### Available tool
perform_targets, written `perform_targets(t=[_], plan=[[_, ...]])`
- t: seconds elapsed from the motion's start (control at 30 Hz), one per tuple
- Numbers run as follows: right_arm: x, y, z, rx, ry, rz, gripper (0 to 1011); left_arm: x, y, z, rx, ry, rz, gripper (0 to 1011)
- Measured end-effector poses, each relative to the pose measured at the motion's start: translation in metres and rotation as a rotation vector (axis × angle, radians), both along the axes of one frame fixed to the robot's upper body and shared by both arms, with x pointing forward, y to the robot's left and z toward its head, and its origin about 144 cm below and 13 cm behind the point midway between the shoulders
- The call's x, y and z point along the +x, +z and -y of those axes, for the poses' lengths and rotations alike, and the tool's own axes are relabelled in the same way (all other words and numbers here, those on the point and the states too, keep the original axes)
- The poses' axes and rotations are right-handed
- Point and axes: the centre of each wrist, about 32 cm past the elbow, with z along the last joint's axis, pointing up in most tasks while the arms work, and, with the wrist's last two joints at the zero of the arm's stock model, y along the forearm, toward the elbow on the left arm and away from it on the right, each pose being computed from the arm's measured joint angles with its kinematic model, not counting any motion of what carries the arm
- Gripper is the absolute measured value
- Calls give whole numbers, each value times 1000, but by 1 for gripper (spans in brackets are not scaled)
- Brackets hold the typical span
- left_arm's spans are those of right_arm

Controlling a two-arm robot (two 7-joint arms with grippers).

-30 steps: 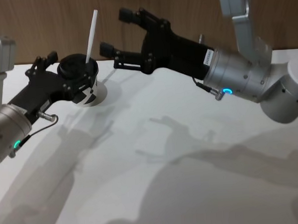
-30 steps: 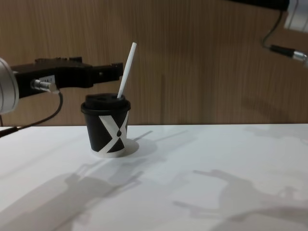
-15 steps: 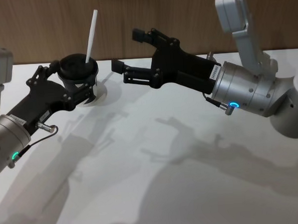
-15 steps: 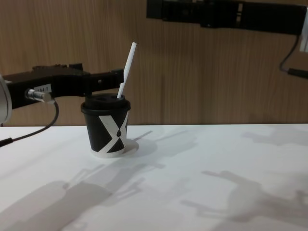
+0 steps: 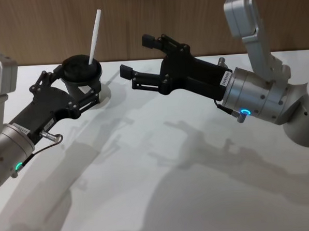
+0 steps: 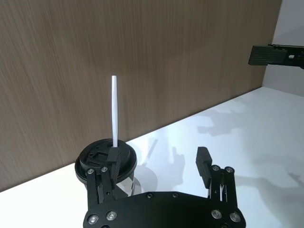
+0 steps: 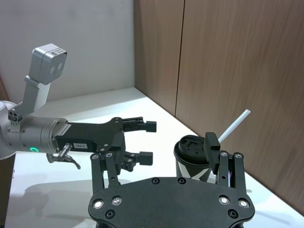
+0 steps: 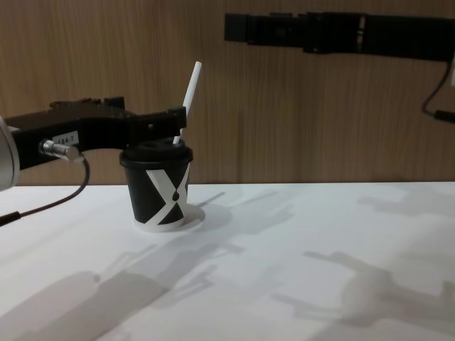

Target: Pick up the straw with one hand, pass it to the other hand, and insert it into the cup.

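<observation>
Wood-panelled wall behind a white bench [image 5: 162, 161]: we see the straw [image 5: 94, 37] standing tilted in the cup [image 5: 82, 80], our left tool [image 5: 70, 89] spread beside the cup, our right tool [image 5: 139, 62] spread, farther right.

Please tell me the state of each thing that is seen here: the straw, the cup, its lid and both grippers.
straw: standing in the cup through the lid, leaning, held by no gripper.
cup: upright on the table.
lid: on the cup.
left gripper: open, one finger at the cup.
right gripper: open, empty, in the air right of the cup.
</observation>
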Motion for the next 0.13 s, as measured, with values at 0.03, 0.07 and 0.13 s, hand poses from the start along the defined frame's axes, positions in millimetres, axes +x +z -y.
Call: perform_targets(t=[0.03,0.07,0.13], plan=[[0,0,0,0,-1,-1,1001,0,0,0,0,0,0,1003],[0,0,0,-1,-3,-1,1001,0,0,0,1,0,0,1003],[-1,0,0,-2,-4,-2,1001,-1,-1,0,1,1,1,1003]])
